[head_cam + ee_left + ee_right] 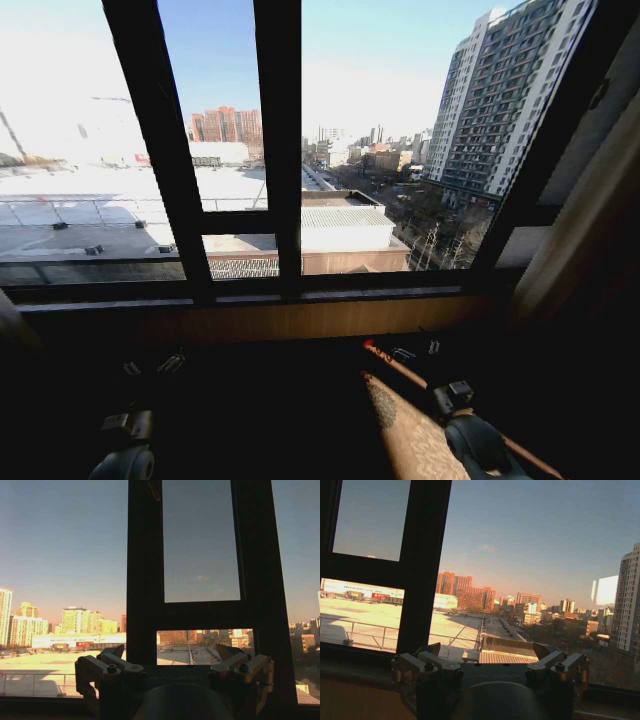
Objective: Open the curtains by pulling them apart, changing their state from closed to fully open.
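I can make out faint embossed lettering on the dark body of the left gripper (pixel 174 672), between its fingers; it seems to read GALBOT. Nothing else is legible.

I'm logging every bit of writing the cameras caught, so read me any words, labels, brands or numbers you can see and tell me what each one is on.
"GALBOT", faint raised letters, likely but not certain: on the left gripper body, between its open fingers.
Red sign with blurred marks, unreadable: on a low distant building outside the window.
Right gripper: open, its lettering unreadable.
No other readable text.
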Robot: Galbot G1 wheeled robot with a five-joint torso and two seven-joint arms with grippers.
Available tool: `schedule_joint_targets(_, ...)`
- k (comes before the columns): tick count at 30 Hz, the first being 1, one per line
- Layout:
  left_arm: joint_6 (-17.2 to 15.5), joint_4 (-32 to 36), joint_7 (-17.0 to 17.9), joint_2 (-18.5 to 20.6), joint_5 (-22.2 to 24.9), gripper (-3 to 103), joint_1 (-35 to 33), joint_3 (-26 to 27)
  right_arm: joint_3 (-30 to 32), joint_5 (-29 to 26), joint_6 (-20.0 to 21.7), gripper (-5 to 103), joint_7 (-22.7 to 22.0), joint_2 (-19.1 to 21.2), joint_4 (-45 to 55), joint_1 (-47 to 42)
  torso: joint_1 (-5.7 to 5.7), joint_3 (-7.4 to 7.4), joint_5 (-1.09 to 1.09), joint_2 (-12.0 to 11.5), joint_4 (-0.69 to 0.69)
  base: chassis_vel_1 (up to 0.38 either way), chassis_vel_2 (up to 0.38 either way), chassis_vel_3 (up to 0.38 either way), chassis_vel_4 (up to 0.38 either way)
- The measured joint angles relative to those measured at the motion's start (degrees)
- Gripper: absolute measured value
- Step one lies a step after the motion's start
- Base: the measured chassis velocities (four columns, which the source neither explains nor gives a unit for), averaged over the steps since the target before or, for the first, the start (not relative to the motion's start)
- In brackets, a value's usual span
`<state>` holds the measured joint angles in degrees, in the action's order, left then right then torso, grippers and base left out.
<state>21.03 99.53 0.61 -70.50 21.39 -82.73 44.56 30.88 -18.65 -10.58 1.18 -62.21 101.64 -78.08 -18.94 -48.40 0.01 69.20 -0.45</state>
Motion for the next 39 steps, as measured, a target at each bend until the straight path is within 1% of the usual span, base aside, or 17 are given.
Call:
schedule_joint_targets(6, 0.0, 0.0, 0.0, 0.0, 0.0, 100, 0.0, 0.0, 0.0, 0.0, 0.0, 100, 0.0, 0.0, 0.0, 0.0, 0.02, 0.01, 0.01, 0.0, -0.01, 0.011, -0.004, -0.019, 0.004)
schedule_joint_targets(14, 0.0, 0.0, 0.0, 0.0, 0.0, 100, 0.0, 0.0, 0.0, 0.0, 0.0, 100, 0.0, 0.0, 0.0, 0.0, 0.06, 0.02, 0.00, 0.0, -0.01, 0.270, -0.020, -0.260, 0.008)
schedule_joint_targets(16, 0.0, 0.0, 0.0, 0.0, 0.0, 100, 0.0, 0.0, 0.0, 0.0, 0.0, 100, 0.0, 0.0, 0.0, 0.0, 0.12, 0.06, -0.05, 0.1, 0.01, 0.239, 0.006, -0.211, 0.002)
schedule_joint_targets(19, 0.0, 0.0, 0.0, 0.0, 0.0, 100, 0.0, 0.0, 0.0, 0.0, 0.0, 100, 0.0, 0.0, 0.0, 0.0, 0.12, 0.07, -0.05, 0.1, 0.01, 0.113, -0.002, -0.111, 0.014)
schedule_joint_targets(21, 0.0, 0.0, 0.1, 0.0, 0.0, 100, 0.0, 0.0, 0.0, 0.0, 0.0, 100, 0.0, 0.0, 0.0, 0.0, 0.12, 0.06, -0.05, 0.1, 0.00, 0.015, -0.008, -0.044, 0.000)
schedule_joint_targets(24, 0.0, 0.0, 0.0, 0.0, 0.0, 100, 0.0, 0.0, 0.0, 0.0, 0.0, 100, 0.0, 0.0, 0.0, 0.0, 0.03, -0.01, 0.04, 0.0, -0.02, -0.016, -0.002, 0.023, -0.001)
schedule_joint_targets(26, 0.0, 0.0, 0.0, 0.0, 0.0, 100, 0.0, 0.0, 0.0, 0.0, 0.0, 100, 0.0, 0.0, 0.0, 0.0, -0.02, -0.02, 0.06, 0.0, -0.02, -0.079, -0.004, 0.070, -0.002)
schedule_joint_targets(30, 0.0, 0.0, 0.0, 0.0, 0.0, 100, 0.0, 0.0, 0.0, 0.0, 0.0, 100, 0.0, 0.0, 0.0, 0.0, 0.00, 0.00, -0.02, 0.0, -0.01, -0.102, -0.008, 0.099, 0.019)
schedule_joint_targets(36, 0.0, 0.0, 0.0, 0.0, 0.0, 100, 0.0, 0.0, 0.0, 0.0, 0.0, 100, 0.0, 0.0, 0.0, 0.0, 0.08, 0.04, -0.03, 0.0, 0.00, -0.030, -0.048, 0.035, 0.063)
schedule_joint_targets(39, 0.0, 0.0, 0.0, 0.0, 0.0, 100, 0.0, 0.0, 0.0, 0.0, 0.0, 100, 0.0, 0.0, 0.0, 0.0, 0.08, 0.03, 0.00, 0.0, -0.01, -0.016, -0.089, 0.018, 0.068)
